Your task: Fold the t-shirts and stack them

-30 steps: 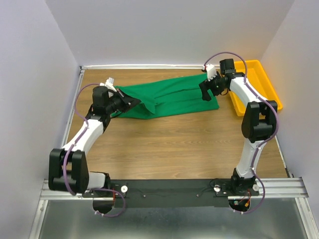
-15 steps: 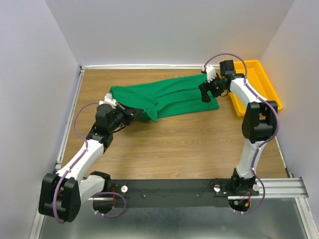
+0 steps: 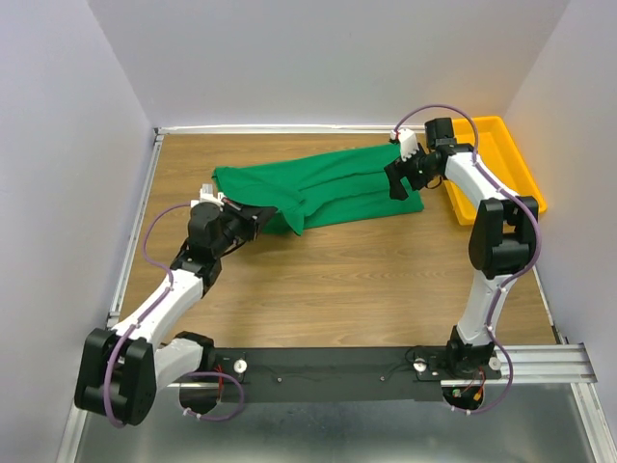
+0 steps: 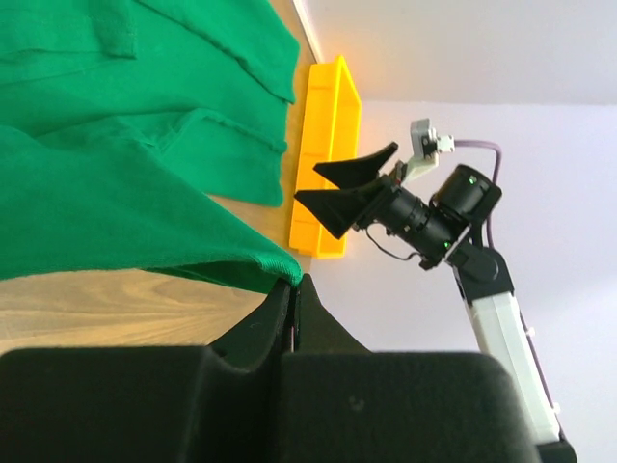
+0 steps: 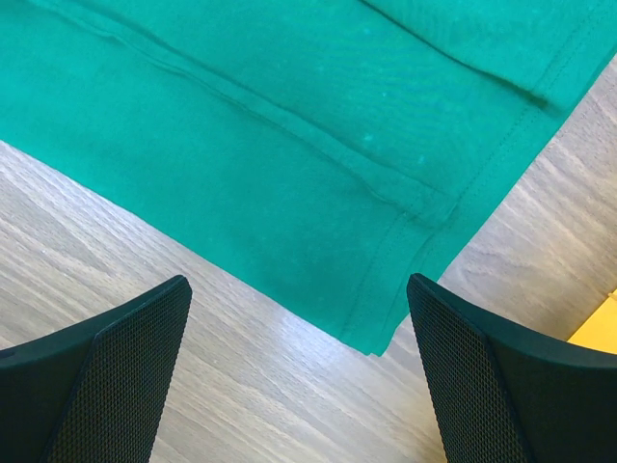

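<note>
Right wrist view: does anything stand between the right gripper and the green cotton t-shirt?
Nothing visible does. The open right gripper faces a hemmed corner of the emerald-green cotton t-shirt, only wooden table beside it.

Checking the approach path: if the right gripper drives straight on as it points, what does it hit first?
Likely the green t-shirt, near its hemmed corner on the table. The right gripper, jaws open, points down at that edge; depth is unclear.

Pale lavender walls on three sides; wood-grain tabletop; aluminium rail along near edge; soft even light.
</note>
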Tool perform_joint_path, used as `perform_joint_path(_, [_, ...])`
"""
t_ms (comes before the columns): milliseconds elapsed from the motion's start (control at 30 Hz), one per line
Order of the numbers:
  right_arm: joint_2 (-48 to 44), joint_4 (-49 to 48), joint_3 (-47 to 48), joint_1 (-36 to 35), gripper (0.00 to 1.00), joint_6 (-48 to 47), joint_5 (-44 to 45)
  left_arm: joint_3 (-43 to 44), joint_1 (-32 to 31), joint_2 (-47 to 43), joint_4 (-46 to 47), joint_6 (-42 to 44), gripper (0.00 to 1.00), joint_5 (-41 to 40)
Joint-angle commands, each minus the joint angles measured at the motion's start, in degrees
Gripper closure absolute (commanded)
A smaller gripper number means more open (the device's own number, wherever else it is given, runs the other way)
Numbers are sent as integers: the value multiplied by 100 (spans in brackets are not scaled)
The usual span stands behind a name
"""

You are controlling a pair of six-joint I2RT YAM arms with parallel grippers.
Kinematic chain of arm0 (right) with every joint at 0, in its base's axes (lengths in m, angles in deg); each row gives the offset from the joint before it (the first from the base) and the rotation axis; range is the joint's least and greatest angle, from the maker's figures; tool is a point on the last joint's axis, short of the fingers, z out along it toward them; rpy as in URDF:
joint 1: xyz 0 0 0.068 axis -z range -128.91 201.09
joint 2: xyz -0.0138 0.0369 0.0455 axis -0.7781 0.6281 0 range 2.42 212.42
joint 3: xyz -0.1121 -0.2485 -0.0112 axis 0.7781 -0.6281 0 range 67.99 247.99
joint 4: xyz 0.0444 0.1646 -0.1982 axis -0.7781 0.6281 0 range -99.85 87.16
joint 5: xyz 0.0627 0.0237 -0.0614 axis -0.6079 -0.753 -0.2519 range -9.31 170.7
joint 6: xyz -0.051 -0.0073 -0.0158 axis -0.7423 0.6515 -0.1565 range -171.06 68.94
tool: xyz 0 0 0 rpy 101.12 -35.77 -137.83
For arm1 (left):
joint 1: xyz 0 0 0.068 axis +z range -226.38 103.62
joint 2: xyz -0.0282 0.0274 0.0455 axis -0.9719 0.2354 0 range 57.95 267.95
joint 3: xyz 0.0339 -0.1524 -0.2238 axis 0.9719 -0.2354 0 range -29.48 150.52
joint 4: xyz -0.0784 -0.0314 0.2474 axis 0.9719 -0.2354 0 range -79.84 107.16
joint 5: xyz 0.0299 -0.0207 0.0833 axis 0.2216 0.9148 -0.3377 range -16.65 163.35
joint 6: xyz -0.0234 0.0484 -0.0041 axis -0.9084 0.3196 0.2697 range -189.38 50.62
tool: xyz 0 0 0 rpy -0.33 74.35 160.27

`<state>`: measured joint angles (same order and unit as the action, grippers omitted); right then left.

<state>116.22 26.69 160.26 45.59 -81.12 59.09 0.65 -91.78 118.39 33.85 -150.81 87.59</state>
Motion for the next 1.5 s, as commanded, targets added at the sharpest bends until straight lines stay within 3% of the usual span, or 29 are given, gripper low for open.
perform_joint_path(0, [-218,3,-95,31,0,-61,-142,89,151,309,431,-136,100,-238])
perform_joint_path(400, [-209,-15,-165,40,0,-52,-125,924,959,1714,739,399,100,386])
perform_joint_path(733, [-200,-15,-157,31,0,-70,-89,1750,1135,2945,766,856,100,904])
perform_joint_path(1100, [-174,-15,-139,31,0,-70,-72,2576,1267,3781,432,1436,100,1230])
perform_joint_path(1467, [-147,-15,-139,31,0,-87,-81,3016,1373,4230,283,1472,100,1257])
